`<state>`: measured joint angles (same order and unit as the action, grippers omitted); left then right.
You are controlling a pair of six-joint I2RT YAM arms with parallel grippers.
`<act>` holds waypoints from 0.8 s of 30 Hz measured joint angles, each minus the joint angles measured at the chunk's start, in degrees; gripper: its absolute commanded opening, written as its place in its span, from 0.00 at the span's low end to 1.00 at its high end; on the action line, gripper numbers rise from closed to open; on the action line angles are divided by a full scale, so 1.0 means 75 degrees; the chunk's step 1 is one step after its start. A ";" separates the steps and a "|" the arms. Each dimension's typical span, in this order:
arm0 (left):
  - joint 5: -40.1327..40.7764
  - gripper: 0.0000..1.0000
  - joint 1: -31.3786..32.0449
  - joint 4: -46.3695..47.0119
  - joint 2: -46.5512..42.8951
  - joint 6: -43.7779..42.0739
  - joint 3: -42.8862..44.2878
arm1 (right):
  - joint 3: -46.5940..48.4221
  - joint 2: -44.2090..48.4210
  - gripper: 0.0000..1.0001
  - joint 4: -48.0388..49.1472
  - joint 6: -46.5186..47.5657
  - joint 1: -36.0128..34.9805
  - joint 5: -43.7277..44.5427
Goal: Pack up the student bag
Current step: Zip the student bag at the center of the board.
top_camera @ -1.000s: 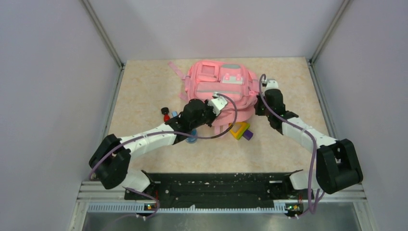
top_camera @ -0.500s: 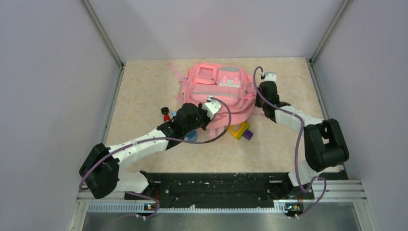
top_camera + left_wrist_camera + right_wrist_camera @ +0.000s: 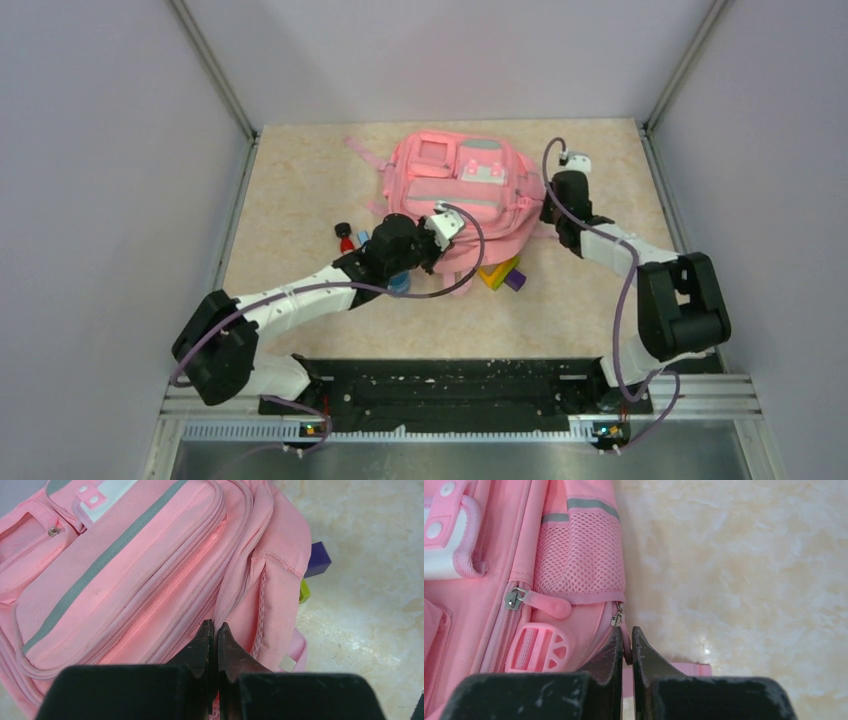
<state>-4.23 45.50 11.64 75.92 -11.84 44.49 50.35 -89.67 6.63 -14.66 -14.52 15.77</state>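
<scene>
pink fabric: the student bag (image 3: 465, 190) lies flat at twelve o'clock on the table (image 3: 300, 180). right gripper (image 3: 625, 637), at its three o'clock side, is clamped on a zip pull (image 3: 626, 650); left gripper (image 3: 215, 626), jaws together, sits at its six o'clock edge. draw the pull along its track, bag braced.

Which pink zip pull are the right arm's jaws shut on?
The pink rubber zip pull at the lower corner of the mesh pocket; the other pull lies free on the soft pink fabric backpack.
</scene>
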 measured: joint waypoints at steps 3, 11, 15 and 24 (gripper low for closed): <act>-0.0501 0.00 0.0020 0.0070 0.0425 0.0050 0.0262 | -0.0527 0.0501 0.00 -0.0009 -0.0175 0.0326 0.0093; -0.0653 0.00 0.0017 0.0152 0.0807 0.0309 0.0487 | -0.1230 0.1591 0.67 -0.0472 -0.0361 0.0650 0.0385; -0.0259 0.00 -0.0047 -0.0085 0.0790 0.0583 0.0364 | -0.1215 0.1830 0.76 -0.0589 -0.0189 0.0982 0.0149; 0.0082 0.00 -0.0431 -0.0251 0.0501 0.1107 -0.0108 | -0.0420 0.1425 0.76 -0.0606 0.1142 0.1017 -0.3031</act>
<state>-3.62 42.26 9.76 79.68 -3.53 43.68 47.20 -78.98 2.09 -6.09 -6.90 -6.96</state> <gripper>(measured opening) 0.024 0.768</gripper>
